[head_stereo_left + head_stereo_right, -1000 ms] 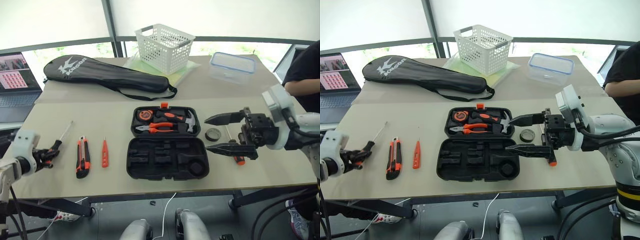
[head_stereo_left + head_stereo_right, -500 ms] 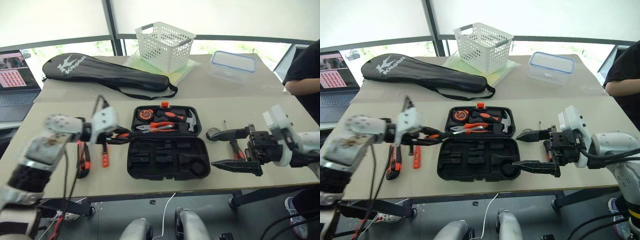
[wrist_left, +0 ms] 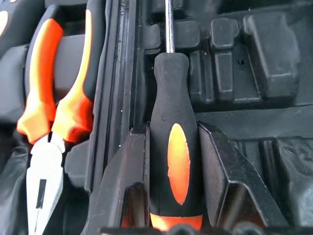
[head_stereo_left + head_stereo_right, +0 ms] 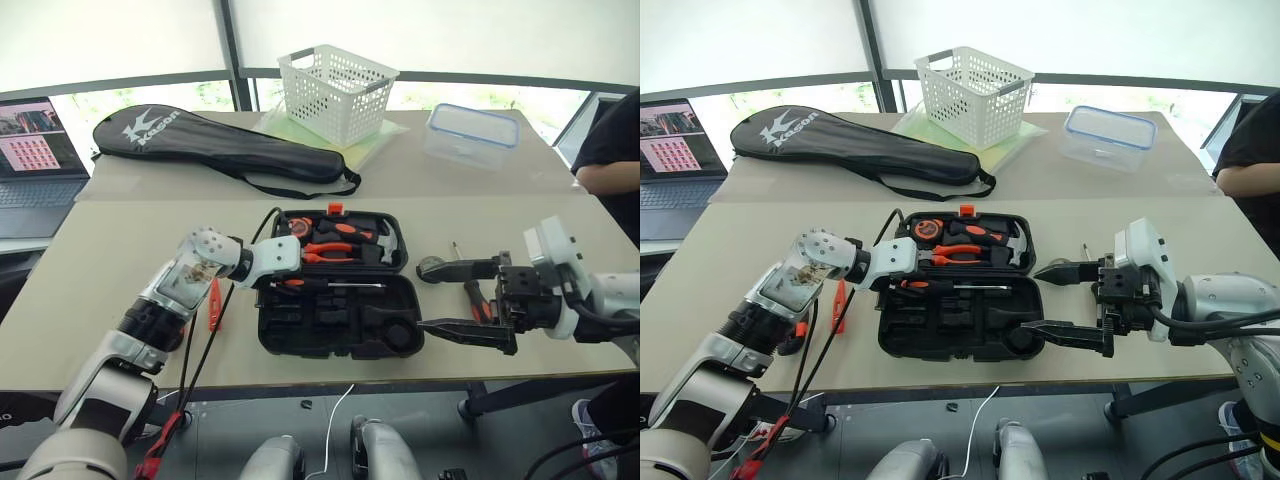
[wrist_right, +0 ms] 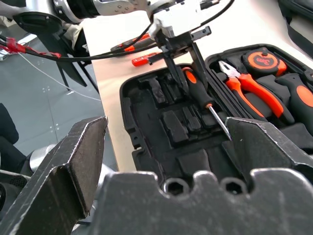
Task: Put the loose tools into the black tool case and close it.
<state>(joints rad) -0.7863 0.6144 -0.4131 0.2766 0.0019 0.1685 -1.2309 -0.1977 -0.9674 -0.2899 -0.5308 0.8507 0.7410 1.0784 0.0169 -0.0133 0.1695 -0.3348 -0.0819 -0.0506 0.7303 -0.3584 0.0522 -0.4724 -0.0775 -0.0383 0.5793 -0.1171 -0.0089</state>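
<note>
Screwdriver (image 3: 174, 161) clamped by its handle in the left gripper (image 4: 902, 277), shaft lying along the hinge edge of the black tool case (image 4: 340, 325), over the empty moulded half. Right gripper (image 4: 470, 300) hangs just beside the case's right end, jaws spread wide and empty; second screwdriver (image 4: 474, 298) and tape roll (image 4: 431, 267) lie on the table (image 4: 110, 260) near it. Tester screwdriver (image 4: 214, 303) on the table under the left arm.

Risk: if the shaft misses its slot, the tool rides proud and the lid won't close. The left arm's dangling cable may drag the tester.
</note>
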